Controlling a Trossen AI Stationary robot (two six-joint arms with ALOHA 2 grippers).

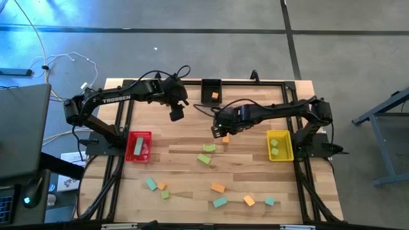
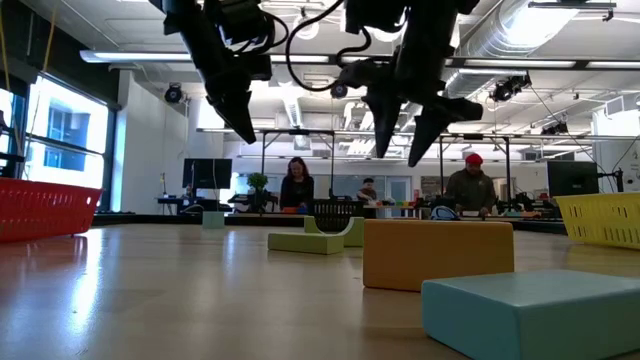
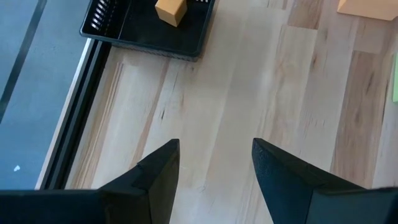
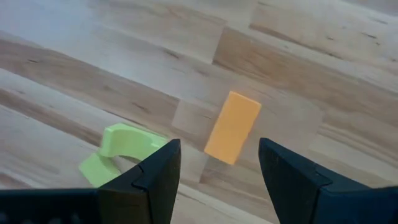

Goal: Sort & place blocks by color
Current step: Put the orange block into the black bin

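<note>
Small orange, teal and yellow-green blocks lie scattered flat on the wooden table. My right gripper (image 1: 219, 132) (image 4: 217, 168) hangs open above the table. One orange block (image 4: 232, 127) (image 1: 225, 138) lies below it, seen between its fingers and untouched, with two yellow-green blocks (image 4: 124, 146) (image 1: 209, 148) close by. My left gripper (image 1: 177, 114) (image 3: 216, 165) is open over bare table near the black bin (image 1: 211, 92) (image 3: 149, 28), which holds one orange block (image 3: 171, 10). In the low view both grippers hang clear of the table.
A red bin (image 1: 138, 145) holding teal blocks sits at the table's left. A yellow bin (image 1: 279, 144) holding yellow-green blocks sits at its right. Several loose blocks lie along the near side, among them an orange one (image 1: 218, 188) and a teal one (image 1: 219, 202). People stand in the room beyond.
</note>
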